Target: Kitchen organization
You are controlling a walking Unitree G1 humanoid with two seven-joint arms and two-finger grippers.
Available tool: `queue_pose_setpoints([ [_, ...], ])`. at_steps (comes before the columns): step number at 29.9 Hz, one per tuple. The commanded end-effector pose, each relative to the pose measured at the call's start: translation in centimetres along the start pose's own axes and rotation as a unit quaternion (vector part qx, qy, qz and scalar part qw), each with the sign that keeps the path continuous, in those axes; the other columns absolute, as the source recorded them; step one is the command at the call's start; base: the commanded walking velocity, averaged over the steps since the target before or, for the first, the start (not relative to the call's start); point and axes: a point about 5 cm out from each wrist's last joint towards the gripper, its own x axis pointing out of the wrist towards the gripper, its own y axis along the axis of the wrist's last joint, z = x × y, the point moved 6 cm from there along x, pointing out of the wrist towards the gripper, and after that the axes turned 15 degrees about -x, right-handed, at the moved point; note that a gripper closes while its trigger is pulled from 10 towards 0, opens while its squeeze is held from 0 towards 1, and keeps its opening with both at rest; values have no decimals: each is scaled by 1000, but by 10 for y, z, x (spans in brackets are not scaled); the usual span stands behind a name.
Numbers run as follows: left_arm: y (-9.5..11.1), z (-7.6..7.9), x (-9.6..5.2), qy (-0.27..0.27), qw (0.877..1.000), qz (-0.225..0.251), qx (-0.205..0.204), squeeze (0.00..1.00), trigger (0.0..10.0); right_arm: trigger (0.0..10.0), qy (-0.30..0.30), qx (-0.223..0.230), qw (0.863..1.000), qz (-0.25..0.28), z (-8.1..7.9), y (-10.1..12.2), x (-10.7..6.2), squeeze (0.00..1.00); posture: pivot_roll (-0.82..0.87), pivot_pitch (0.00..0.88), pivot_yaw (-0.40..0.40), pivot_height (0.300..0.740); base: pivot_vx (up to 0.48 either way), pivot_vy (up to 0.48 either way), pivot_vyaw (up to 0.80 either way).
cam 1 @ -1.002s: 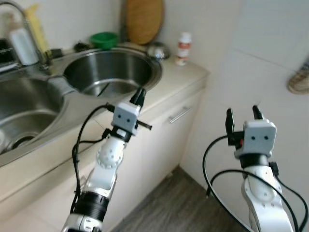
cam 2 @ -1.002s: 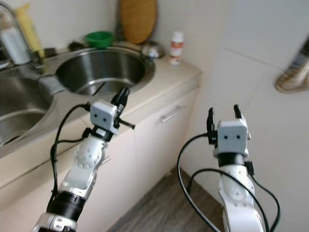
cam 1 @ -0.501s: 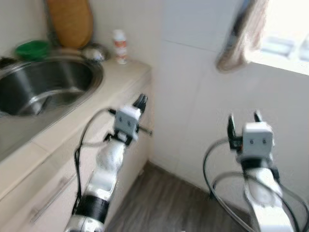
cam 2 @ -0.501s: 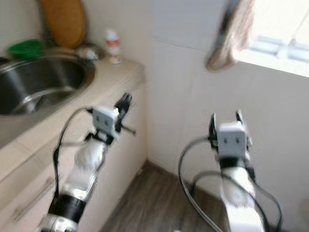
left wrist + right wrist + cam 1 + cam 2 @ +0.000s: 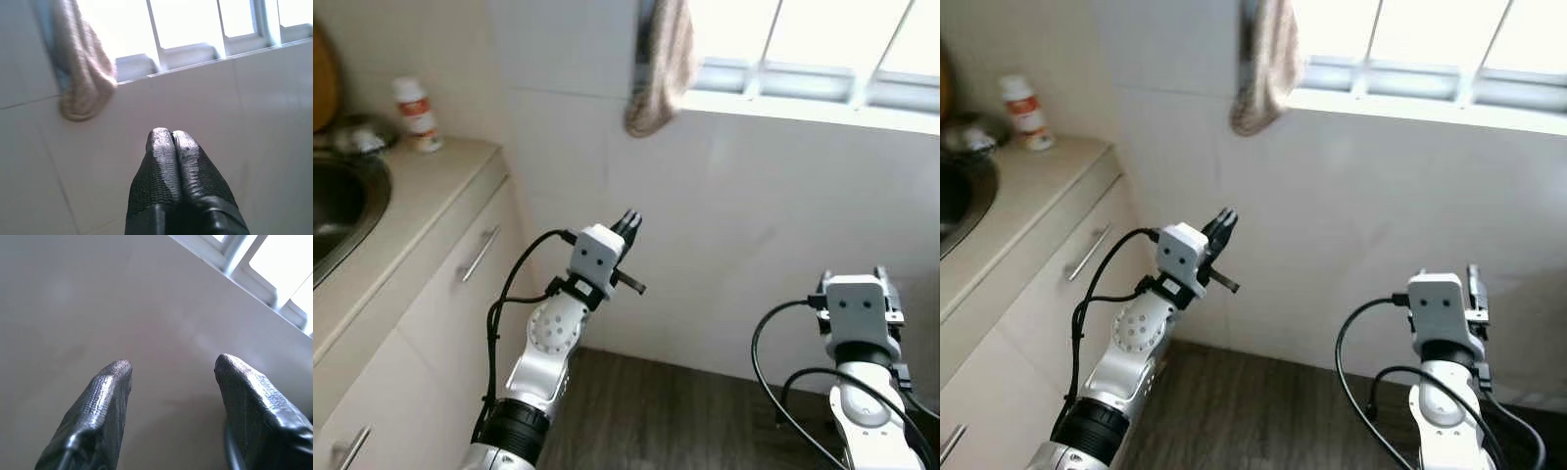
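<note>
My left gripper (image 5: 628,219) is raised in front of a white tiled wall (image 5: 744,245), its two black fingers (image 5: 171,147) pressed together with nothing between them. My right gripper (image 5: 171,364) is held up low on the right, facing the same wall; it is open and empty. In the eye views its fingers are mostly hidden behind the white wrist block (image 5: 855,302). On the beige counter (image 5: 401,211) at far left stands a small white bottle with a red label (image 5: 415,113), next to a shiny metal bowl (image 5: 357,137).
A beige cloth (image 5: 661,69) hangs from the wall beside a bright window sill (image 5: 803,103). The rim of a steel sink (image 5: 342,196) shows at the left edge. Cabinet fronts with bar handles (image 5: 480,253) run below the counter. Dark wood floor (image 5: 656,411) lies underneath.
The whole view has swung to the right: the sink and counter slid off to the left, and the wall and window came in. Both grippers keep their states.
</note>
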Motion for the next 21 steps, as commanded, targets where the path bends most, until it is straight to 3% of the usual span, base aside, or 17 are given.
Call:
queue_pose_setpoints([
  [1,-1,3,2,-4,1000,-5,-3,0,10000,10000,-4,-16,1000,-12,2,-6,1,0,54,0,-22,740,0,0,-788],
  [10,-2,3,2,-6,1000,-11,-2,0,10000,10000,7,-31,999,-25,-4,-10,0,0,54,0,-22,740,0,0,-784],
  [13,-3,3,2,-7,1000,-13,-5,0,10000,10000,23,-39,999,-7,-9,-5,0,0,49,0,-21,740,0,-417,-775],
  [21,-4,5,2,-6,1000,-16,-9,0,10000,10000,38,-59,997,17,-14,4,3,0,49,0,-25,740,0,-480,0],
])
